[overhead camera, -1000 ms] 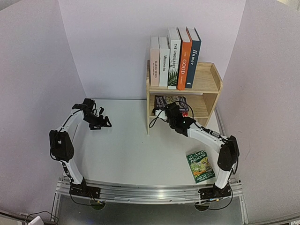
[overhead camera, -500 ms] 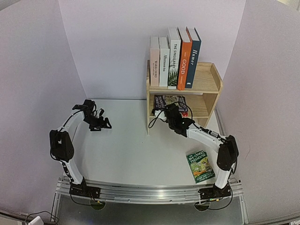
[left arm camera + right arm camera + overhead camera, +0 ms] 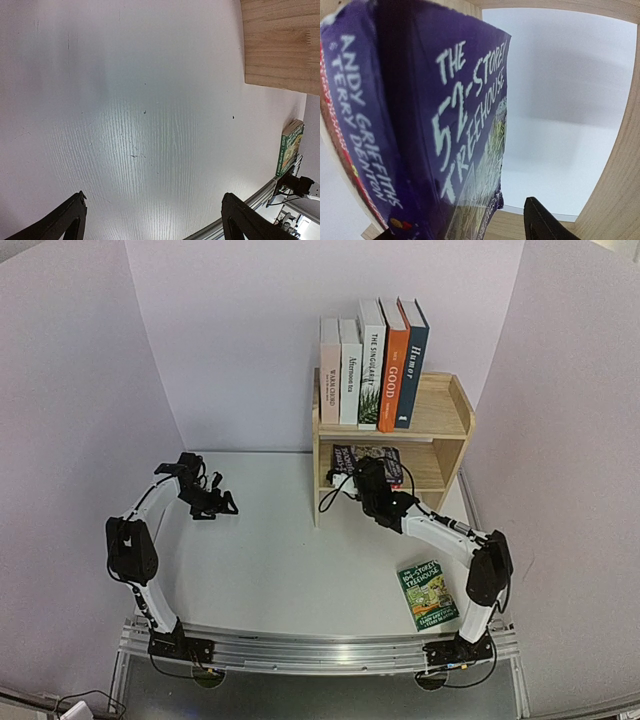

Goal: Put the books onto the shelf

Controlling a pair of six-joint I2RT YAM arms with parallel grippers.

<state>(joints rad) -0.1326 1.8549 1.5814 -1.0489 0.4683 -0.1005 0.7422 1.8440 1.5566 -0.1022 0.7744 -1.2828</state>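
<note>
This is a robotics lab cell, a staged test bench rather than anyone's home. My left arm and my right arm are bolted to an aluminium rail along the near edge of a bare white table. Black wiring hangs off past that edge. Plain pale-lilac panels box the table in at the back and on both sides, like a photo booth. The only furniture is a small wooden shelf with books on it, standing there like props.
</note>
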